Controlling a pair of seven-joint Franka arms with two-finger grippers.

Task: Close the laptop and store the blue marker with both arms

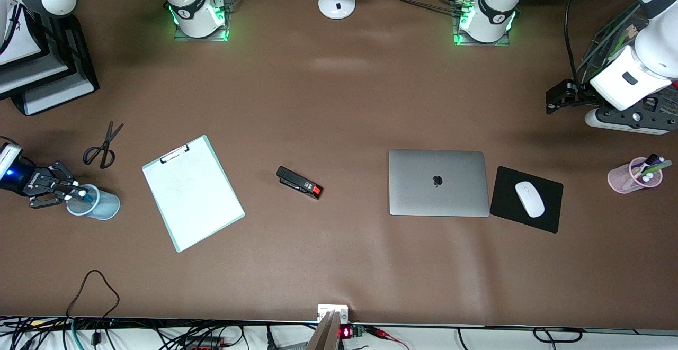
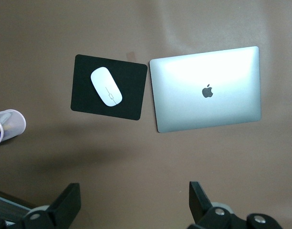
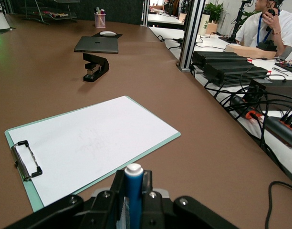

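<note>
Right gripper (image 1: 78, 195): clamped on the blue marker (image 3: 133, 191), over the clear cup (image 1: 100, 205) at the right arm's end of the table.
Left gripper (image 2: 131, 205): fingers spread wide, holding nothing, raised above bare tabletop near the laptop.
Laptop (image 1: 438, 182): lid down, just beside the mouse pad (image 1: 511, 212).

I work in a robotics lab: my brown worktop (image 1: 339, 101) has arm bases bolted along one edge, loose cables (image 1: 95, 334) hang off the edge nearest the front camera, and a seated colleague (image 3: 267, 24) works among neighbouring benches.
</note>
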